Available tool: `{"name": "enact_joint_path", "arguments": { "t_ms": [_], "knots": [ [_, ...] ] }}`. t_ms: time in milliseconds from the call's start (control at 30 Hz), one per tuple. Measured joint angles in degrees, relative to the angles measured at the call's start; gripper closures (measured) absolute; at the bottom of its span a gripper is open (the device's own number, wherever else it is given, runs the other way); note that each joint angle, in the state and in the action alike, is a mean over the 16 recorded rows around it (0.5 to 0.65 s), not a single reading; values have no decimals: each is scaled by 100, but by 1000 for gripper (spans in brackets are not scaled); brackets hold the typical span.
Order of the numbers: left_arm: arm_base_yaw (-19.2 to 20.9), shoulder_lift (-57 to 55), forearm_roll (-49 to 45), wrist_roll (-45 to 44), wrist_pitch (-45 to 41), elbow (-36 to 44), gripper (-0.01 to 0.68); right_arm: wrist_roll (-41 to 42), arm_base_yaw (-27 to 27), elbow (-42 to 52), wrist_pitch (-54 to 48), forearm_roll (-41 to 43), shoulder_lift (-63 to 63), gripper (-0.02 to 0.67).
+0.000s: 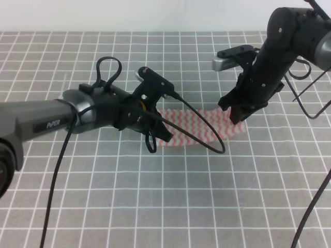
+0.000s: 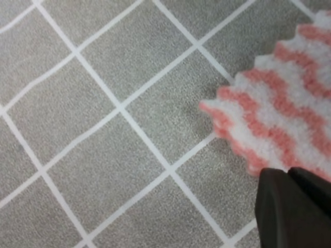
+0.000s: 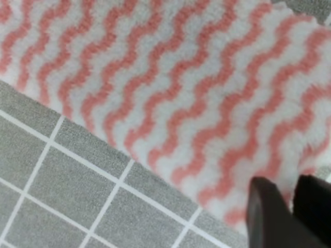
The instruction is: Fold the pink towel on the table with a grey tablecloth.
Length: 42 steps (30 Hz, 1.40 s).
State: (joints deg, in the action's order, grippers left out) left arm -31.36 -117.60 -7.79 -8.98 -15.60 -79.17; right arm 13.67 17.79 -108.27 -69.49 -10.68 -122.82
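The pink towel (image 1: 199,125) lies as a short zigzag-striped band in the middle of the table with a grey tablecloth (image 1: 155,201). My left gripper (image 1: 161,135) sits at the towel's left end. In the left wrist view its dark fingers (image 2: 274,206) are pressed together over the towel's edge (image 2: 279,113), next to a free corner. My right gripper (image 1: 237,117) is down on the towel's right end, which curls up slightly. The right wrist view shows its fingers (image 3: 266,212) nearly together at the edge of the towel (image 3: 181,88), with a sliver of cloth between them.
A black cable (image 1: 209,124) from the left arm loops over the towel. More cables (image 1: 310,103) hang from the right arm at the right edge. The gridded cloth (image 2: 103,129) runs on all sides, and its far edge (image 1: 155,32) meets a white wall.
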Motion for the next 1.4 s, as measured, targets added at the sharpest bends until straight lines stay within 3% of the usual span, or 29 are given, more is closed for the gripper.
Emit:
{"name": "enact_joint_path", "arguments": {
  "t_ms": [300, 667, 900, 1200, 1400],
  "knots": [
    [-1, 24, 18, 0, -39, -1, 672, -368, -2, 6, -63, 603, 15, 457],
    [-1, 339, 346, -48, -345, -1, 672, -700, -1, 12, -71, 892, -42, 516],
    [-1, 490, 1238, -781, -619, -2, 672, -674, 0, 24, -103, 508, -212, 494],
    [-1, 298, 2576, -2199, -677, -2, 672, -897, -1, 33, 24, 192, -377, 385],
    [1, 95, 2892, -2599, -619, -1, 672, -1164, -1, 33, 186, 177, -425, 335]
  ]
}}
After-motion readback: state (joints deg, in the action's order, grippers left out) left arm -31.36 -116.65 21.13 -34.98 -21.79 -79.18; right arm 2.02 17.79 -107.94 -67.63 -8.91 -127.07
